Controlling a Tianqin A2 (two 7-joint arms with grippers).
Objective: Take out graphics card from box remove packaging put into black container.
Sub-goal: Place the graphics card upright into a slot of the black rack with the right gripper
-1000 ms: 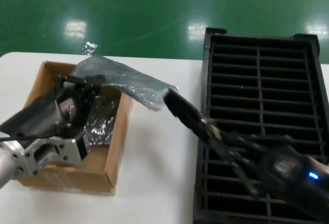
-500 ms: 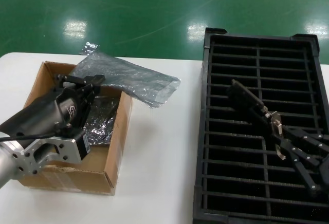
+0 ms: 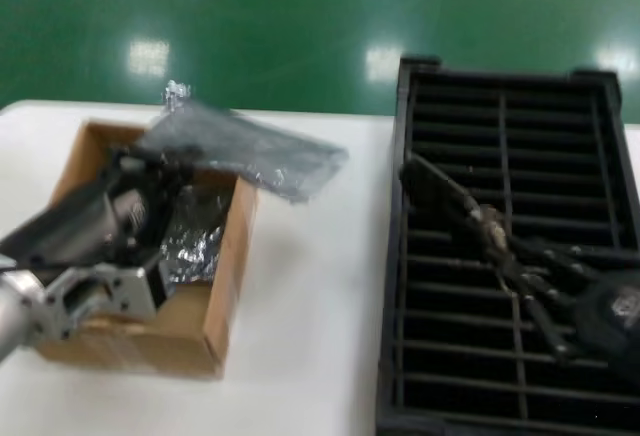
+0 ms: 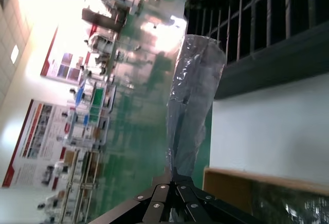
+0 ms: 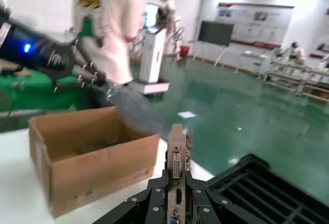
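My left gripper (image 3: 160, 168) is over the brown cardboard box (image 3: 225, 301) and shut on one end of the crinkly grey anti-static bag (image 3: 250, 148), which sticks out over the box's far corner. The left wrist view shows the bag (image 4: 193, 106) pinched at my left gripper (image 4: 173, 174). My right gripper (image 3: 497, 246) is shut on the graphics card (image 3: 440, 194), holding it tilted above the left half of the black container (image 3: 400, 286). In the right wrist view the card's silver bracket (image 5: 176, 154) stands between my right gripper's (image 5: 176, 190) fingers.
Another silvery bagged item (image 3: 195, 241) lies inside the box. The box and the container stand on a white table (image 3: 310, 306), with bare table between them. Green floor lies beyond the table's far edge. A person stands beyond the box in the right wrist view (image 5: 110, 34).
The card came out of the bag and my right gripper carried it over the black container, then a little back toward its left side. My left gripper still holds the bag.
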